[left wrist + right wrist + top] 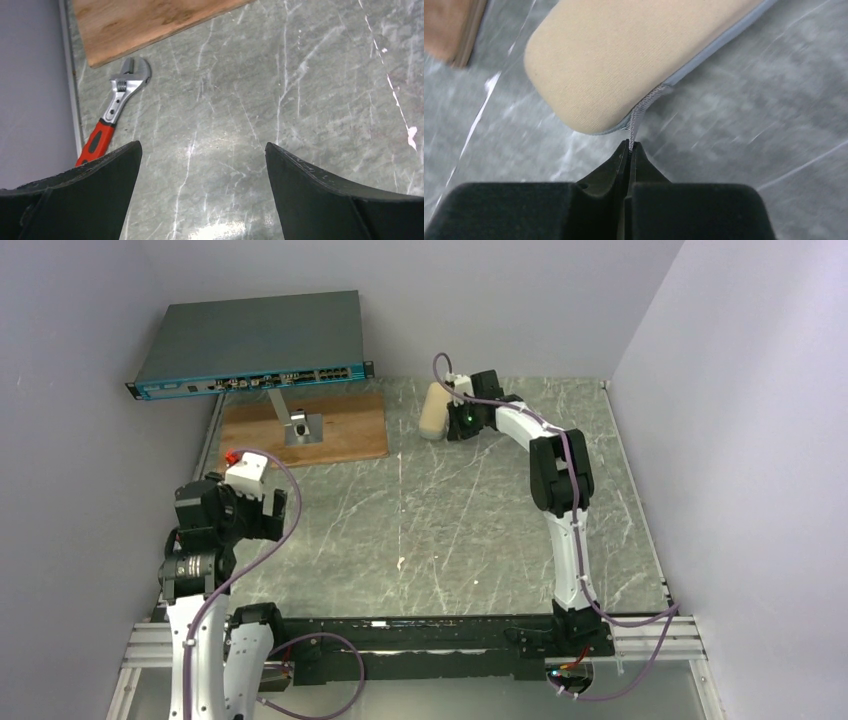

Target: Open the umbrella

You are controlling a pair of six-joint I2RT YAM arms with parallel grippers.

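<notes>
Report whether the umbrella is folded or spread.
Folded. The umbrella lies as a compact cream bundle on the table; the right pincer pinches its grey strap.

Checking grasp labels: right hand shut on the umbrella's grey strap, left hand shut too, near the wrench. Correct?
Not quite. The left hand is open, not shut: the left wrist view shows its jaws wide apart, near the wrench. The right hand is indeed shut on the grey strap of the umbrella.

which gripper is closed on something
The right gripper, pinching the thin grey strap of the cream umbrella; the left gripper is wide open, holding nothing.
</notes>
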